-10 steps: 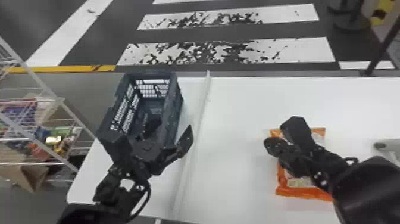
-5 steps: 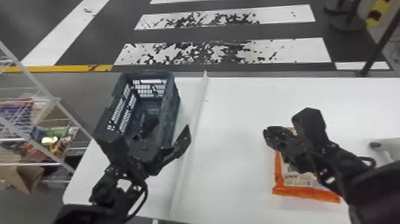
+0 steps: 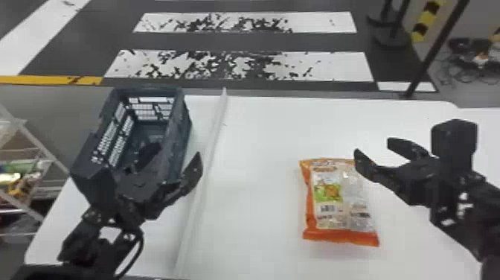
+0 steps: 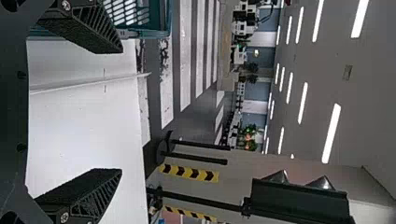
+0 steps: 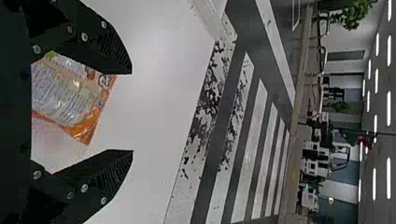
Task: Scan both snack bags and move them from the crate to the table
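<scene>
R gripper (image 3: 374, 146) is over the R part of the surface (image 3: 260, 130), jaws wide open w/ nothing btwn them; its tips are by the far R corner of the orange snack bag (image 3: 327, 193) – can't tell if touching; bag lies flat on the surface, printed panel up; in the R wrist view it shows past the gap, partly behind one finger.

L gripper (image 3: 174, 154) is at the near end of the blue crate (image 3: 183, 128), jaws also wide apart & empty; it hides part of the crate, which stands upright on the L side of the surface; a pale strip (image 3: 192, 223) runs near-to-far btwn crate & bag; wire rack (image 3: 33, 138) is off to the L, striped floor (image 3: 242, 65) beyond the far edge.
</scene>
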